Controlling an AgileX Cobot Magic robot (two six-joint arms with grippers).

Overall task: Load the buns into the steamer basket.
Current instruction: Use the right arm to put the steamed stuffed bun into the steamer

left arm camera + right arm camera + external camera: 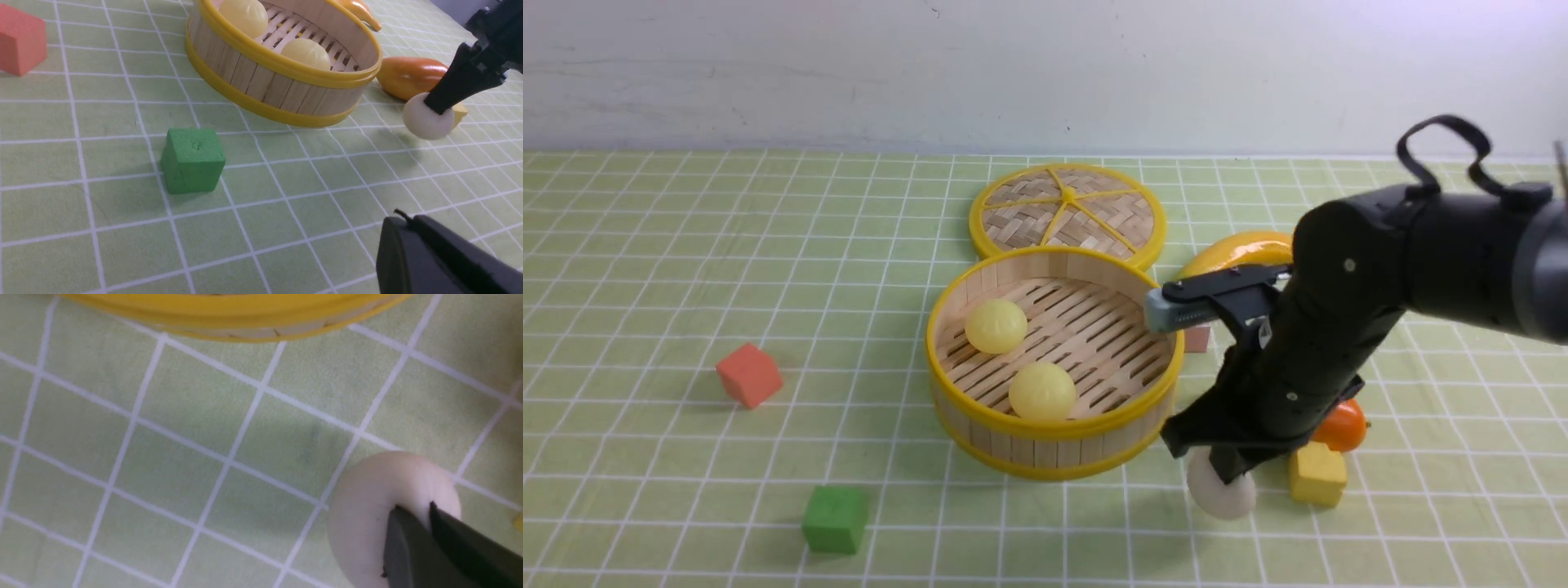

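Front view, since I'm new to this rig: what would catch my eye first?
The round steamer basket mid-table draws the eye, with two pale yellow buns on its slatted floor. Just right of it, the right gripper has its jaws pinched on an off-white bun.

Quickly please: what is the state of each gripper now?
The left gripper is shut and holds nothing.
The right gripper is shut on the off-white bun.
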